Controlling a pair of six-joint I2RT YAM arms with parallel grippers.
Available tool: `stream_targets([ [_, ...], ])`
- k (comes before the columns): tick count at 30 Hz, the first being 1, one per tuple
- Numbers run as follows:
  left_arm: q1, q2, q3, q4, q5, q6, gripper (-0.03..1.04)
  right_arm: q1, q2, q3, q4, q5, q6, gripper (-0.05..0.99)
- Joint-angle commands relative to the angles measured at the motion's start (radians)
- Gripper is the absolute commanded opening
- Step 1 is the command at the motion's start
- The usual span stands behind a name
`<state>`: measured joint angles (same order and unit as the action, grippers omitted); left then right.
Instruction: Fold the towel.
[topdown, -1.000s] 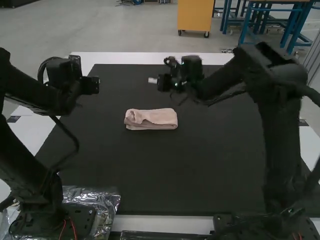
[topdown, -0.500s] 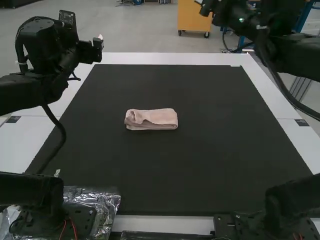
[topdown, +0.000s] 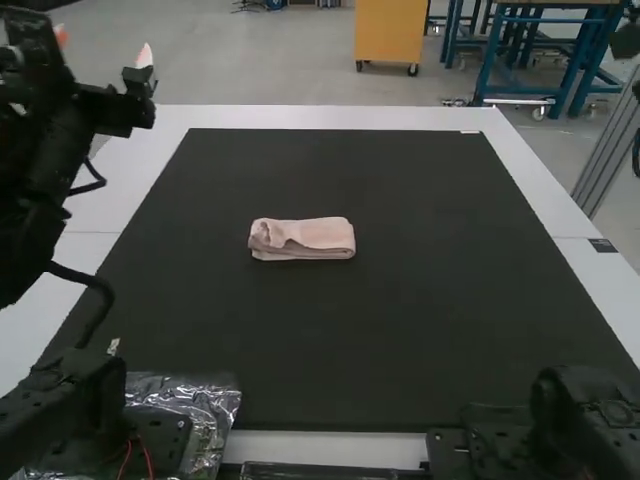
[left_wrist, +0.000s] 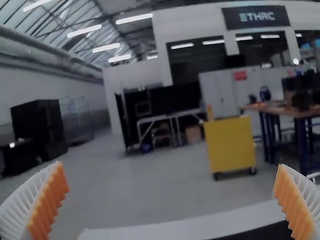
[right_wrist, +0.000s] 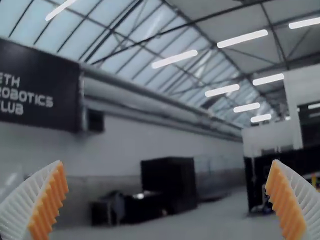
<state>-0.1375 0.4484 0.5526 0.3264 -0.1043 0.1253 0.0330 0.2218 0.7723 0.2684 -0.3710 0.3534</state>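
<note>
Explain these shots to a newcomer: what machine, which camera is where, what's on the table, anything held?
Two robot arms, the left arm and the right arm, stand at a table. The high view is from above and behind them; each wrist view is from a camera on that arm, its own jaws at the bottom edge. A folded pink towel lies on a black mat; crumpled clear plastic sits by the left arm's base. Both pairs of jaws are open, nothing between them.
</note>
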Motion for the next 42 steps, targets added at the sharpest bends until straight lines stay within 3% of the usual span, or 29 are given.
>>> stream_targets([
  [1,-0.004,-0.172,-0.037,-0.020,0.009,0.010,0.97,-0.051,-0.159,-0.013,-0.055,-0.022,0.035,0.91],
  [4,0.001,-0.344,-0.071,-0.078,0.011,0.014,0.97,-0.085,-0.226,0.007,-0.130,-0.036,0.033,0.91],
  [6,0.001,-0.444,-0.085,-0.124,0.014,0.040,0.97,-0.090,-0.217,0.053,-0.241,-0.009,0.019,0.91],
  [11,0.003,-0.448,-0.059,-0.182,0.000,0.039,0.97,-0.088,-0.219,0.028,-0.230,0.055,-0.059,0.91],
  [13,0.003,-0.448,-0.082,-0.132,0.006,0.042,0.97,-0.088,-0.219,-0.022,-0.219,0.147,-0.123,0.91],
  [15,-0.001,-0.448,-0.155,-0.047,0.005,0.048,0.97,-0.088,-0.219,-0.128,-0.136,0.173,-0.183,0.91],
  [18,0.004,-0.448,-0.276,0.102,-0.044,0.050,0.97,-0.088,-0.219,-0.304,0.005,0.207,-0.160,0.91],
  [20,0.006,-0.448,-0.353,0.169,-0.044,0.045,0.97,-0.088,-0.219,-0.398,0.061,0.284,-0.177,0.91],
  [25,0.001,-0.448,-0.503,0.253,-0.028,0.048,0.97,-0.088,-0.219,-0.596,0.235,0.273,-0.215,0.91],
  [27,0.004,-0.448,-0.546,0.269,-0.031,0.045,0.97,-0.088,-0.219,-0.650,0.249,0.261,-0.229,0.91],
  [29,0.006,-0.448,-0.556,0.198,-0.040,0.031,0.97,-0.088,-0.219,-0.679,0.239,0.247,-0.248,0.91],
  [31,0.007,-0.448,-0.553,0.134,-0.080,-0.033,0.97,-0.093,-0.219,-0.706,0.206,0.268,-0.255,0.91],
  [34,0.007,-0.448,-0.553,0.040,-0.235,-0.151,0.97,-0.097,-0.219,-0.746,0.190,0.356,-0.284,0.91],
  [35,0.007,-0.448,-0.553,-0.004,-0.248,-0.194,0.97,-0.097,-0.219,-0.768,0.192,0.388,-0.297,0.91],
  [36,0.007,-0.448,-0.553,-0.050,-0.248,-0.233,0.97,-0.097,-0.219,-0.775,0.164,0.412,-0.317,0.91],
  [37,0.007,-0.448,-0.553,-0.101,-0.248,-0.262,0.97,-0.097,-0.219,-0.771,0.068,0.434,-0.333,0.91],
  [42,-0.001,-0.448,-0.553,-0.317,-0.221,-0.293,0.97,-0.097,-0.219,-0.772,-0.215,0.455,-0.430,0.91],
])
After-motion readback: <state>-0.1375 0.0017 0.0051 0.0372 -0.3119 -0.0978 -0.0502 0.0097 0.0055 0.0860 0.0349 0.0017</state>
